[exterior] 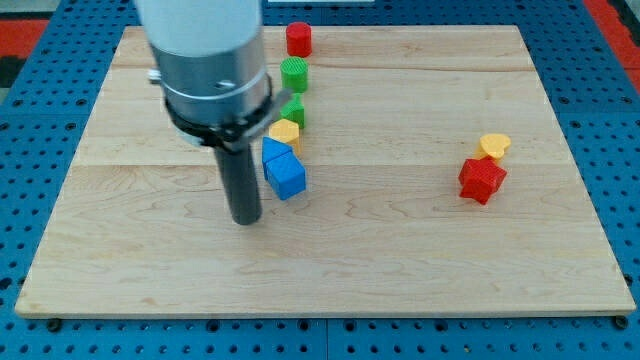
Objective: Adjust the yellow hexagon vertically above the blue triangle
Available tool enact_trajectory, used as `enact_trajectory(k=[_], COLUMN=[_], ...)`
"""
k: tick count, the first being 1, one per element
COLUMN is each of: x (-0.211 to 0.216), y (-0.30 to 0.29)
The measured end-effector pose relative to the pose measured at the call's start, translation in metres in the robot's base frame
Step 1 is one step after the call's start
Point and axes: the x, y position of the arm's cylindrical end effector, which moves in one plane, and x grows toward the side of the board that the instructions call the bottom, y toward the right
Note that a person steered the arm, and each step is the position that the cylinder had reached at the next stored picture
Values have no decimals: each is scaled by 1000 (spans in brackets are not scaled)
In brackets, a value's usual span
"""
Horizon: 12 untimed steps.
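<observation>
Tip sitting beside blue cluster; no claw showing.
My tip (246, 219) resting at eight o'clock of the blue triangle (274, 152); yellow hexagon (285, 131) touching it at one o'clock.

The yellow hexagon (285, 131) lies flat on my board, touching the top edge of the blue triangle (273, 151) and sitting slightly toward the view's right of it, both left of centre.
</observation>
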Motion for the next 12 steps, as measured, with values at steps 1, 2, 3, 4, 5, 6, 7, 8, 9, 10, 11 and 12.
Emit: enact_trajectory(k=[1,2,3,4,5,6,7,8,9,10,11,12], x=[-23,-47,-50,-58,-58,-58,-34,21,48,60,48,-12], y=[-29,-26,3,13,21,22,5,22,125,235,344,357])
